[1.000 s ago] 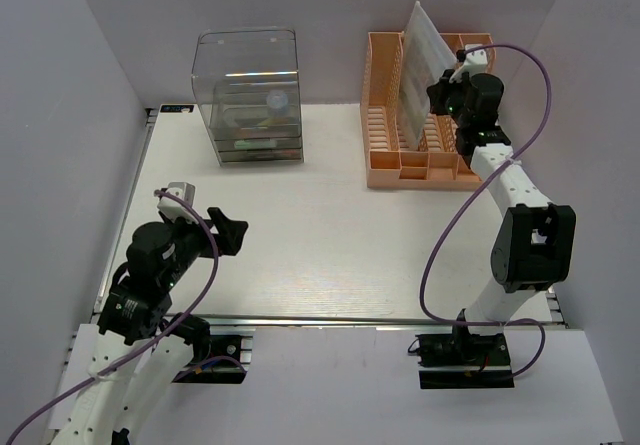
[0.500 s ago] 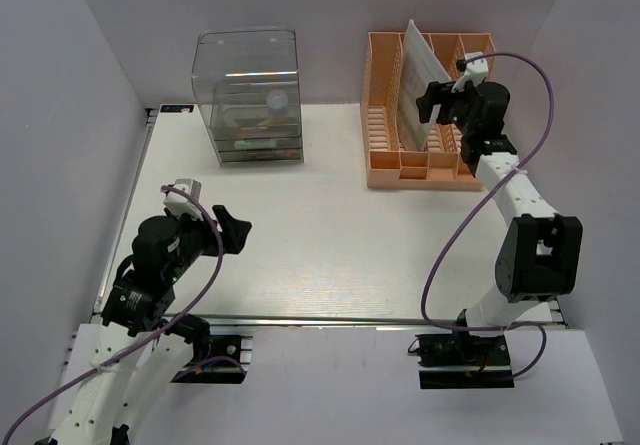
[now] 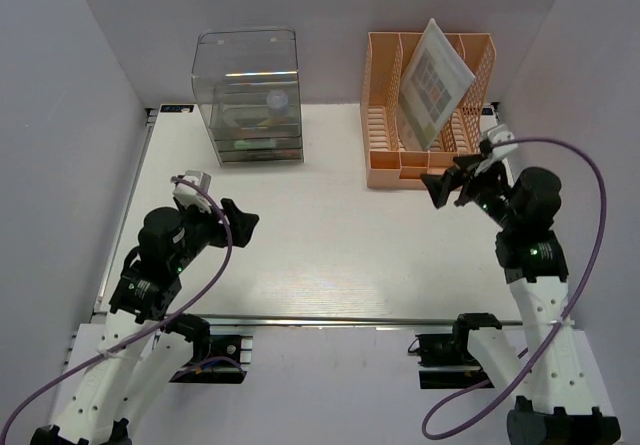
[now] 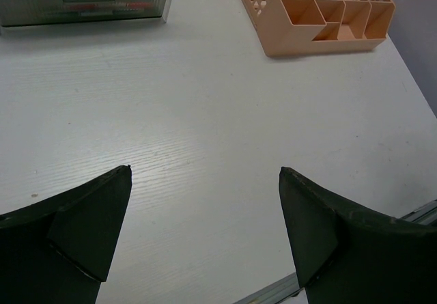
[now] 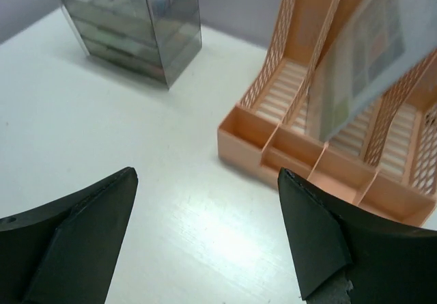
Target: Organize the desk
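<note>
Between pale lilac walls (image 3: 60, 85), white ribbed desk (image 3: 330, 255), left gripper (image 4: 205, 171) and right gripper (image 5: 207, 171) both spread, empty

The desk (image 3: 330, 250) is a white, faintly ribbed flat top with a metal rail (image 3: 330, 319) along its near edge. Two items stand directly on it, both at the far edge: a clear drawer box (image 3: 248, 95) at left and an orange file rack (image 3: 395, 160) at right, set apart from each other.
</note>
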